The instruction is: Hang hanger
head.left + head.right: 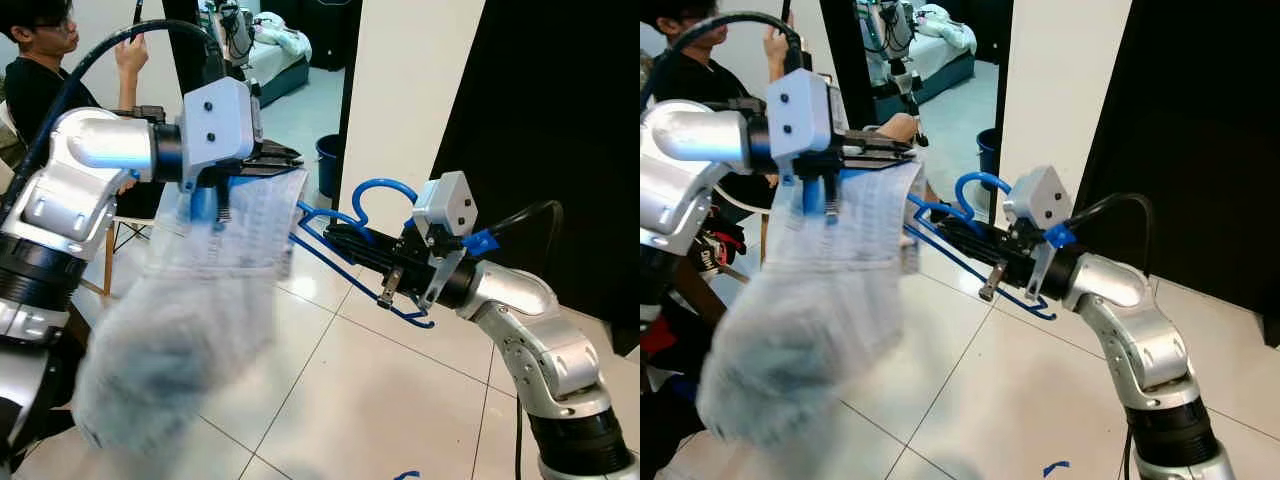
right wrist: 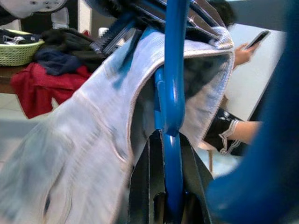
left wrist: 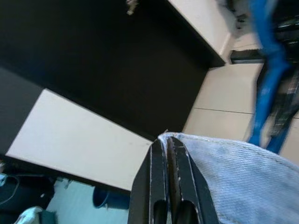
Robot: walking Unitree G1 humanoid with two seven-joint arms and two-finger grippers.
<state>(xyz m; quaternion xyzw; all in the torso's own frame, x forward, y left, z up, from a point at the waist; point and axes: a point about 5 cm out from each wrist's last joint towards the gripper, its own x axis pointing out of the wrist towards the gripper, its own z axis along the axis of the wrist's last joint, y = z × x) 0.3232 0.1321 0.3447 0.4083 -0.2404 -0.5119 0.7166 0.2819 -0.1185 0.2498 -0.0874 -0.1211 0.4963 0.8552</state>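
Between the two arms, mid-air over the tile floor (image 1: 400, 400), the blue hanger (image 1: 340, 240) sits clamped in the right gripper (image 1: 345, 238), w/ the left gripper (image 1: 270, 158) pinched shut on the pale denim garment (image 1: 200, 300) that seems half-threaded onto it. Risk: the garment's hanging weight could drag it off the thin frame if either grip shifts. Hanger looks slim, plastic-coated wire w/ an open hook; the garment's lower part is blurred.

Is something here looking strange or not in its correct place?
The blue hanger is tilted, gripped by the right gripper, one end tucked into the light garment. The left gripper pinches the garment's edge; the rest droops unsupported.
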